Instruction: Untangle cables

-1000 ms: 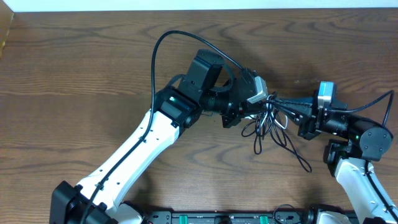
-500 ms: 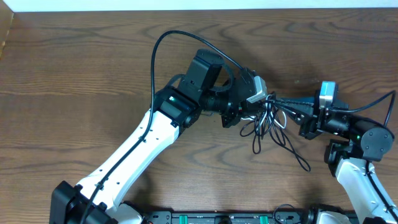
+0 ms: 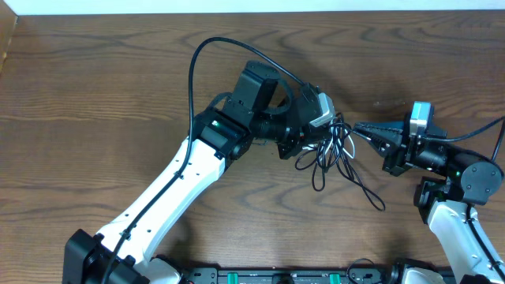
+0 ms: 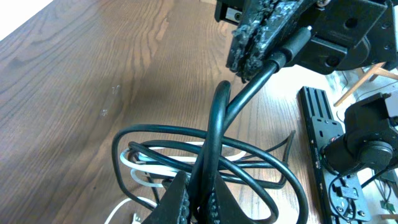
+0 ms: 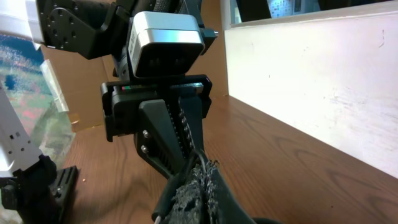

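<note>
A tangle of thin black cables (image 3: pixel 335 154) with a short white cable (image 4: pixel 144 172) in it lies between my two grippers. My left gripper (image 3: pixel 306 146) is shut on a black cable (image 4: pixel 214 134) at the tangle's left; its jaws (image 4: pixel 205 200) pinch it in the left wrist view. That cable rises to my right gripper (image 3: pixel 359 127), which is shut beside the cable's plug end (image 4: pixel 292 43). In the right wrist view, the right jaws (image 5: pixel 200 186) are shut right in front of the left gripper (image 5: pixel 168 140). A loose black tail (image 3: pixel 371 196) trails toward the front right.
The wooden table (image 3: pixel 95 95) stretches bare to the left and back. A thick black robot cord (image 3: pixel 197 63) loops over the left arm. The right arm's base (image 3: pixel 458 197) stands at the front right, and a black rail (image 3: pixel 284 276) runs along the front edge.
My left gripper has pulled a little left and the right one a little right. The gap between them has widened, and the tangle has shifted left with the left gripper.
</note>
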You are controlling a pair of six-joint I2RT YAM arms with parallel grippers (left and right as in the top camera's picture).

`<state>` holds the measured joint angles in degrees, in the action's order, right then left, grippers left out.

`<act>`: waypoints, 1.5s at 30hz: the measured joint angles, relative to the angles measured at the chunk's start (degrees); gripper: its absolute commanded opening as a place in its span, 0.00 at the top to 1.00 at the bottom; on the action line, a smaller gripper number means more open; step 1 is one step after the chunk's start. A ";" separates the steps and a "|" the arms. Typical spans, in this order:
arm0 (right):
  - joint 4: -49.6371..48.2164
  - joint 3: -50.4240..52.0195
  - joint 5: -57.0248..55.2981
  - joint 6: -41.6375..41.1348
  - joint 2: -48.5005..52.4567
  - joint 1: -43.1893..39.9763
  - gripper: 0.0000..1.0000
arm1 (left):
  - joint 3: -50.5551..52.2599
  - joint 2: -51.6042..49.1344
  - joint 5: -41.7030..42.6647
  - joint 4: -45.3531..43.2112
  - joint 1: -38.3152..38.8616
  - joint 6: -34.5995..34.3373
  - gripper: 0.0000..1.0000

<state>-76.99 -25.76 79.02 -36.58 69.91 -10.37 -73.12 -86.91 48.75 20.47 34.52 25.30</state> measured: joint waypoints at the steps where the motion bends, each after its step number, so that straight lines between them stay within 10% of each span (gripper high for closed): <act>1: 0.00 0.00 0.00 0.00 0.00 0.00 0.99 | 0.00 0.00 -0.15 0.00 0.00 -0.02 0.92; 41: 1.46 0.00 1.95 -0.02 0.00 -1.95 0.99 | 0.00 0.44 -5.33 -0.07 0.02 0.00 0.92; 45: 1.79 0.00 2.21 -0.07 0.00 -1.95 0.87 | 0.00 0.46 -7.37 -0.09 0.02 0.00 0.92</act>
<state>-75.20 -25.76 81.23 -36.64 69.91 -12.32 -73.12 -86.46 41.39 20.38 34.54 25.30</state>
